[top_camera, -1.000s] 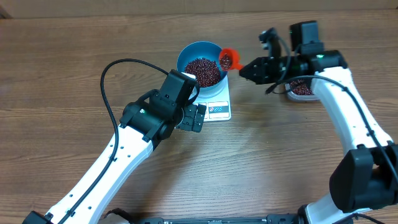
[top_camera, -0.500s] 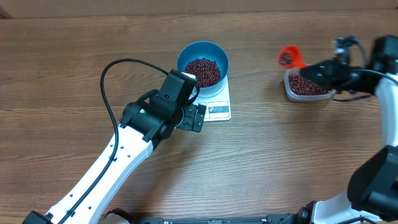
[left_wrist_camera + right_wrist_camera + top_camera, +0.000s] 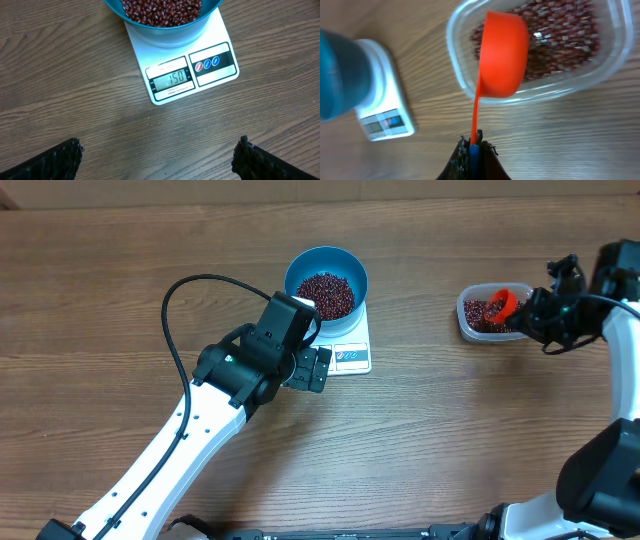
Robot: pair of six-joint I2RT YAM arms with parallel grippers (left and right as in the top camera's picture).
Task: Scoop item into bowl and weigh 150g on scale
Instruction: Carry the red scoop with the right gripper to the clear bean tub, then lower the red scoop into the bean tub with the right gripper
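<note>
While grainy beans (image 3: pixel 326 293) heap in round bowl (image 3: pixel 298 268), flat scale (image 3: pixel 352 358) beneath

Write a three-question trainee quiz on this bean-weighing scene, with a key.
1. True or false: the blue bowl stands on the scale.
2. The red scoop is over: A) the bowl, B) the clear tub, C) the scale.
3. What does the scale's display read?

Key: 1 true; 2 B; 3 150.
</note>
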